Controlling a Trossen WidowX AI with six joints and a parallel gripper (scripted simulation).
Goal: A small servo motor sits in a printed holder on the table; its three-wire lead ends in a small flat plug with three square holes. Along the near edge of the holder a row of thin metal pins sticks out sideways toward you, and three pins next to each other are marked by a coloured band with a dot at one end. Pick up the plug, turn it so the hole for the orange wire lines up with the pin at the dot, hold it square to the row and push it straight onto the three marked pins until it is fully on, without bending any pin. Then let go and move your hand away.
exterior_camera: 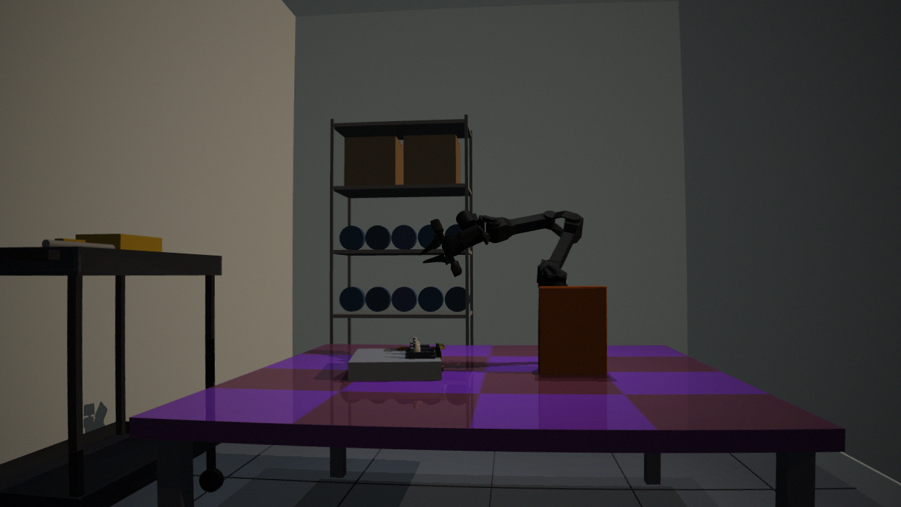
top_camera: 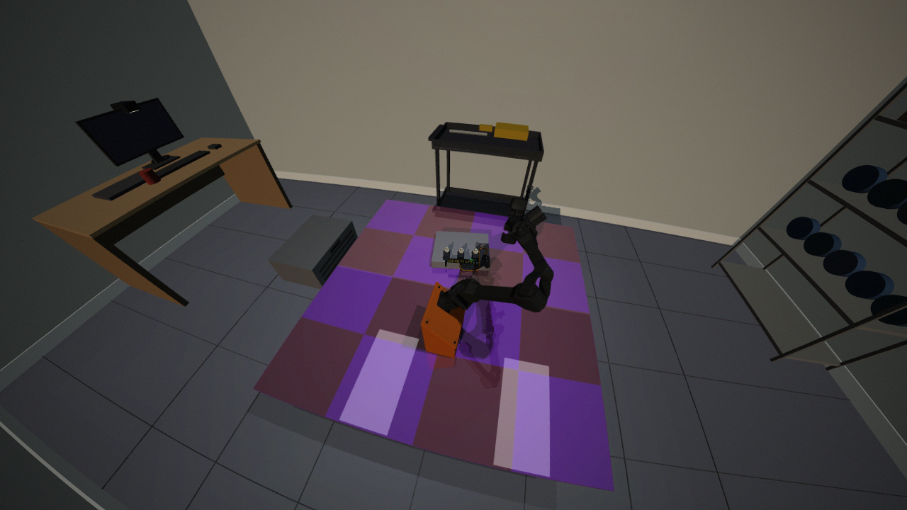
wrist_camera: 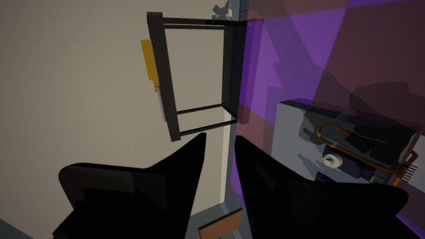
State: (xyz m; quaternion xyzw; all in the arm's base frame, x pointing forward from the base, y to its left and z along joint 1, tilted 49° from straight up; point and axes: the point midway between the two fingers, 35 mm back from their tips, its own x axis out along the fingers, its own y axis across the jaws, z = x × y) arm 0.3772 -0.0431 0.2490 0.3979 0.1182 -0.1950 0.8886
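The grey holder (top_camera: pixel 460 237) (exterior_camera: pixel 393 367) (wrist_camera: pixel 287 124) lies on the table with three servos in a row. One servo's white hub (wrist_camera: pixel 333 160) shows in the wrist view. An orange lead (wrist_camera: pixel 323 129) loops over the holder to a small dark plug (wrist_camera: pixel 359 141) lying at its shadowed side; the plug's holes cannot be made out. The metal pins (wrist_camera: pixel 411 172) stick out past the holder's edge; the band and dot are not readable. My gripper (wrist_camera: pixel 220 139) (exterior_camera: pixel 421 258) is open by a narrow gap, with nothing between the fingertips. It hangs high above the table, away from the plug.
An orange block (top_camera: pixel 439 323) (exterior_camera: pixel 571 331) stands on the chequered table (top_camera: pixel 347 289) (exterior_camera: pixel 541 412) by the arm's base. A dark trolley (top_camera: pixel 485 148) (exterior_camera: pixel 144 264) (wrist_camera: pixel 163 79) with yellow boxes stands beyond the table. A shelf rack (exterior_camera: pixel 402 190) stands farther off.
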